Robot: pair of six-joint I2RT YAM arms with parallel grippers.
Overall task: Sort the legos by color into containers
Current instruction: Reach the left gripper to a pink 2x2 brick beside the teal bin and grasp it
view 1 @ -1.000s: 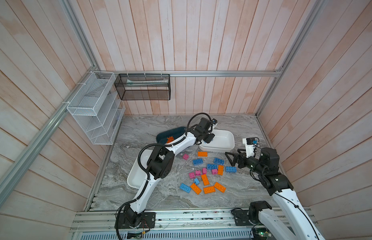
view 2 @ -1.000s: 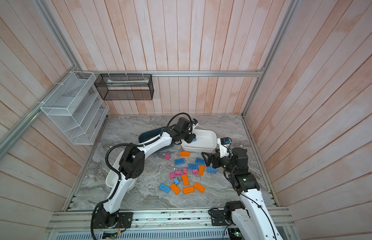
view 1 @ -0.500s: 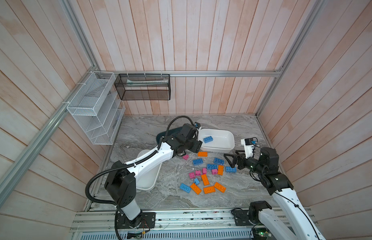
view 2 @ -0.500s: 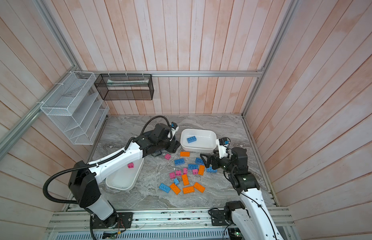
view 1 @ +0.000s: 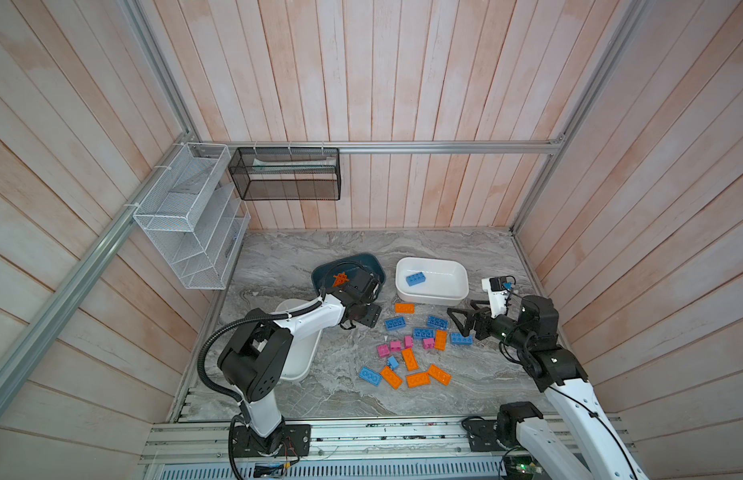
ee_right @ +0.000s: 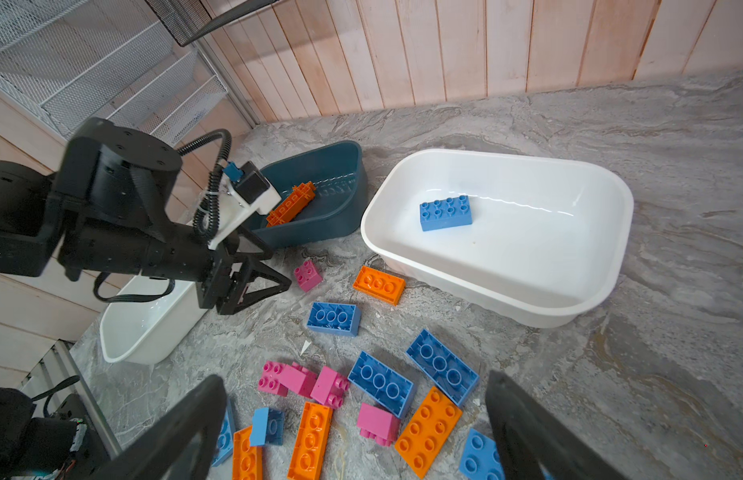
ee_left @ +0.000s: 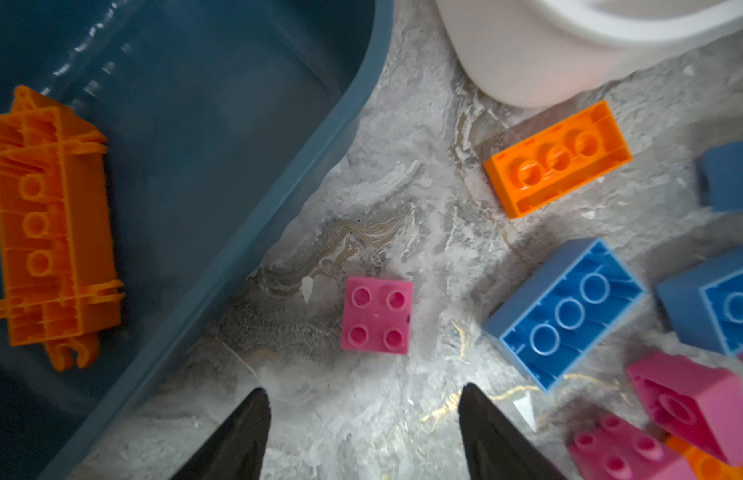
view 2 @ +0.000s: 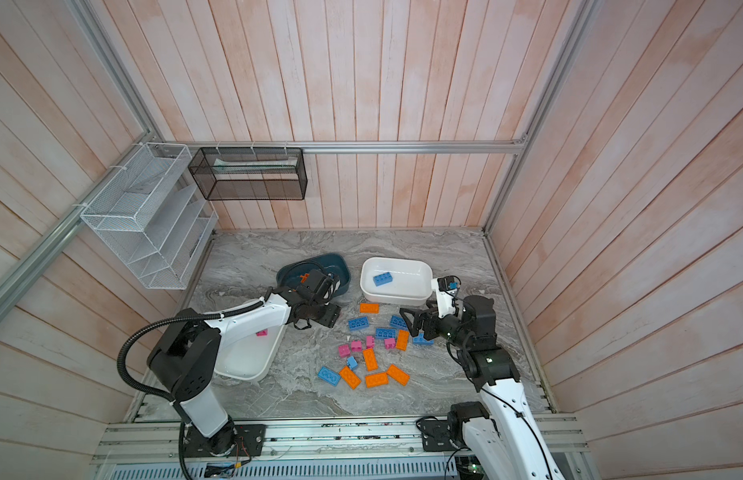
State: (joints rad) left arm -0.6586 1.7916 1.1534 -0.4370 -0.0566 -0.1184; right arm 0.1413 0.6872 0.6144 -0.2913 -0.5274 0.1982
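Observation:
Loose orange, blue and pink legos (view 1: pixel 411 345) lie scattered mid-table. My left gripper (view 1: pixel 363 318) (ee_left: pixel 363 390) hangs open and empty just short of a lone pink brick (ee_left: pixel 377 315), beside the dark teal container (view 1: pixel 361 266). That container holds a long spiky orange piece (ee_left: pixel 50 224). The white container (view 1: pixel 432 293) at the back right holds one blue brick (view 1: pixel 415 278). A second white container (view 2: pixel 253 365) at the left holds a pink brick (view 2: pixel 262 332). My right gripper (view 1: pixel 459 322) (ee_right: pixel 353 376) stands wide open and empty over the pile's right side.
A white wire rack (view 1: pixel 187 216) and a black mesh basket (view 1: pixel 284 174) hang on the walls at the back left. Wooden walls close in the marble table (view 1: pixel 465 249) on three sides. An aluminium rail (view 1: pixel 361 436) runs along the front edge.
My left gripper opened over the back right white container, left a blue brick in it, and swung back left to the pink brick by the teal container. The right arm stayed still.

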